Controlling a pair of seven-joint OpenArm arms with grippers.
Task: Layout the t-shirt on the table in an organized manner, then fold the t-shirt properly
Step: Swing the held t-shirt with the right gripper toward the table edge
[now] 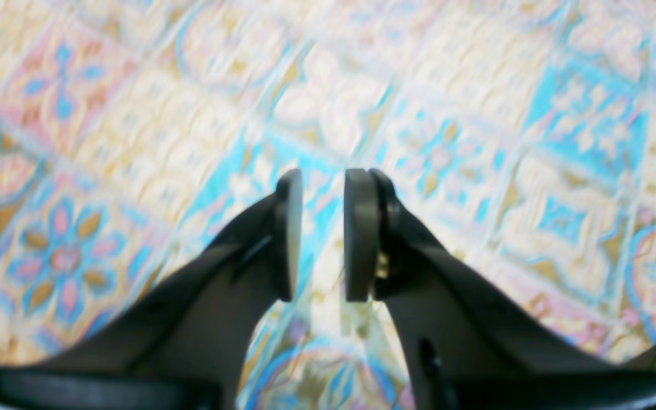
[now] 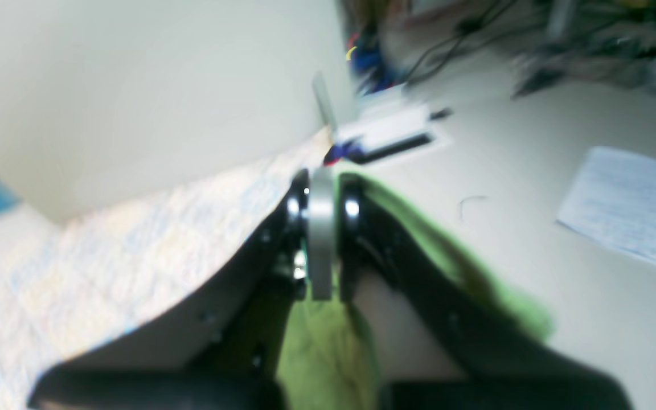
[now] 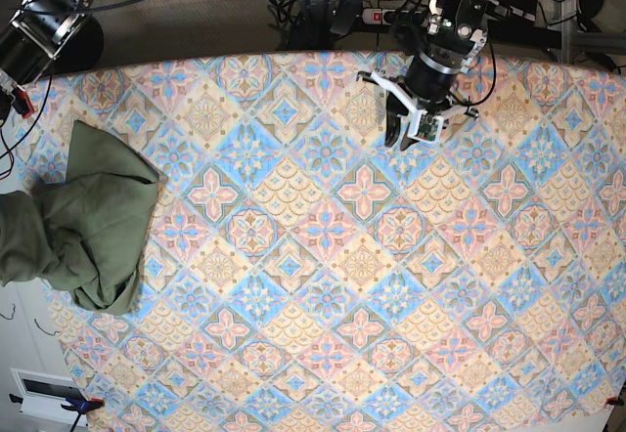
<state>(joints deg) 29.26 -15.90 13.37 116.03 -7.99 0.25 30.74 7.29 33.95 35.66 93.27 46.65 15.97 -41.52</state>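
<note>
The olive-green t-shirt [image 3: 93, 219] lies bunched and wrinkled at the left edge of the tabletop [image 3: 333, 256] in the base view, part of it resting on the patterned cloth and part of it hanging out past the edge toward the floor. In the right wrist view, the right hand [image 2: 321, 239] is clenched on a fold of the same green fabric [image 2: 328, 347], which bunches below the fingers and trails off to one side; that picture is blurred, but the pads meet with no gap between them, and the hand hangs beyond the tabletop edge over a pale floor where a sheet of paper [image 2: 624, 205] lies. The right hand itself does not show clearly in the base view. The left hand [image 3: 411, 129] hovers above the far side of the tabletop, well apart from the t-shirt. In the left wrist view its fingers [image 1: 289, 233] stand parted with only patterned cloth visible between them, so the left hand [image 1: 323, 233] is released and holds nothing.
</note>
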